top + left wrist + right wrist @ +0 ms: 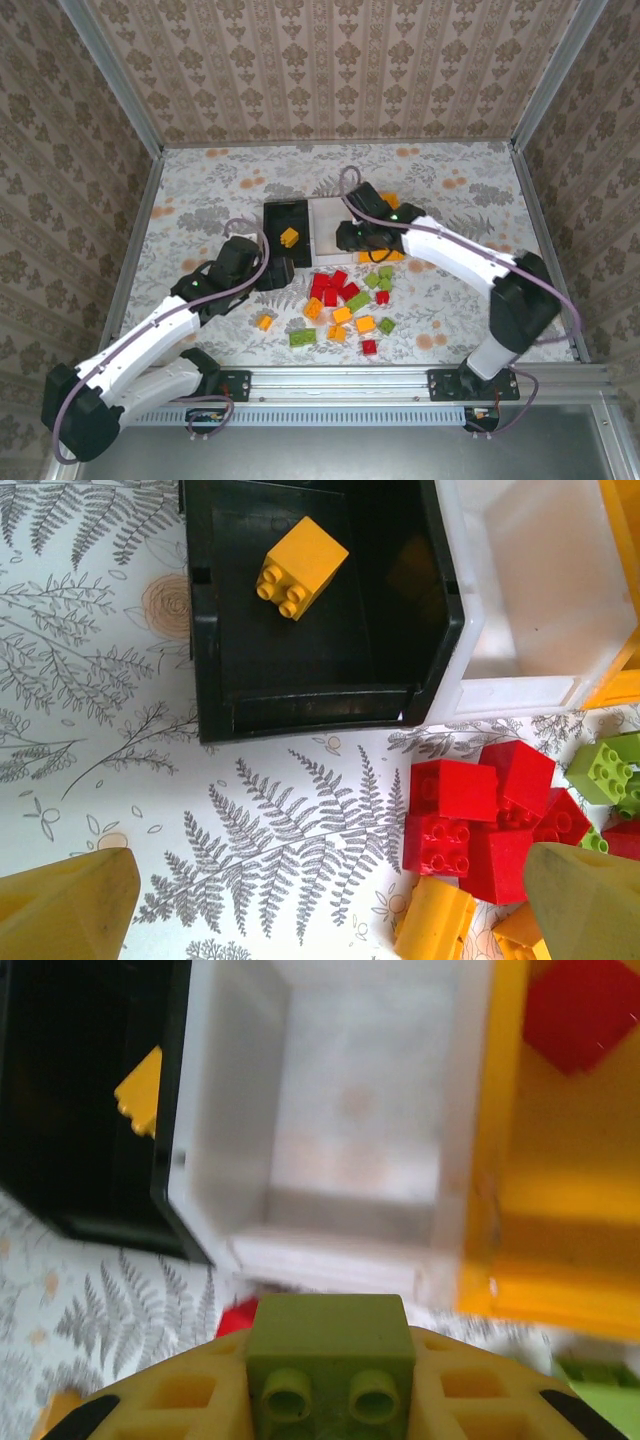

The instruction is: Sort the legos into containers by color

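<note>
Short of the white bin, a green brick is clamped in the right gripper, likely for release there (black bin holds yellow; orange bin, red). Beside the loose legos the left gripper is held spread, ready.

The desk is covered by a pale sheet printed with grey ferns and orange blooms. Three walls papered in beige damask are set around it, joined by metal posts. A metal rail is fixed along the near edge.
</note>
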